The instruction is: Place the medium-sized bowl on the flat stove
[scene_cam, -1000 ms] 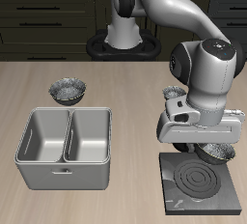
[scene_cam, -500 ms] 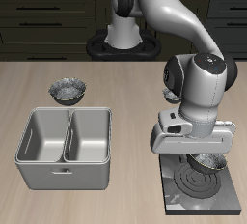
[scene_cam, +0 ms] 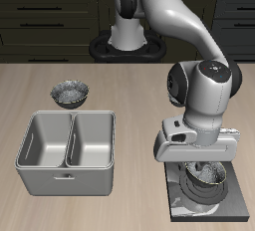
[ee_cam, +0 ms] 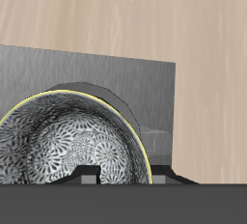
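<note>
Jaws clamped on the medium-sized bowl (scene_cam: 207, 176) have descended since a second ago, lowering it over the flat stove's ring marks; whether it touches is unclear. Release appears imminent.

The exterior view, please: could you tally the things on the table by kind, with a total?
Grey speckled bowls: 3, one behind the tray, one mostly hidden behind the arm, the medium-sized bowl over the stove
Double-basin metal tray: 1
Flat stove: 1
Total: 5
</note>
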Robot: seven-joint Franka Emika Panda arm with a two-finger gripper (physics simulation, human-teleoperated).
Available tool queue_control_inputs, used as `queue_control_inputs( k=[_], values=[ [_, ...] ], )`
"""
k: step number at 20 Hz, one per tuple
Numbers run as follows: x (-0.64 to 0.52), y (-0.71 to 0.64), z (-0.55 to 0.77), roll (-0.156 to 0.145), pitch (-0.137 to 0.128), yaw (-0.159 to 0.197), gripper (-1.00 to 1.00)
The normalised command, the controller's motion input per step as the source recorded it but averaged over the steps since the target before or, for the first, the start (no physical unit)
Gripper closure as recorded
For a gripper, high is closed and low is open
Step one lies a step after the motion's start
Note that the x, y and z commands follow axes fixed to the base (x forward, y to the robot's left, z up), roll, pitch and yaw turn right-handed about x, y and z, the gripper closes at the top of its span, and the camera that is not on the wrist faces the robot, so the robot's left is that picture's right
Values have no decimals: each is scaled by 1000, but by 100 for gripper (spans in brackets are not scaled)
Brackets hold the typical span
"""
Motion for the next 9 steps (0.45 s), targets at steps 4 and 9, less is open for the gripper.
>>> queue_control_inputs(
  k=[4, 9],
  values=[
    [-49, -32, 36, 8, -15, 6, -100],
    [-131, 64, 166, 42, -34, 14, -100]
  ],
)
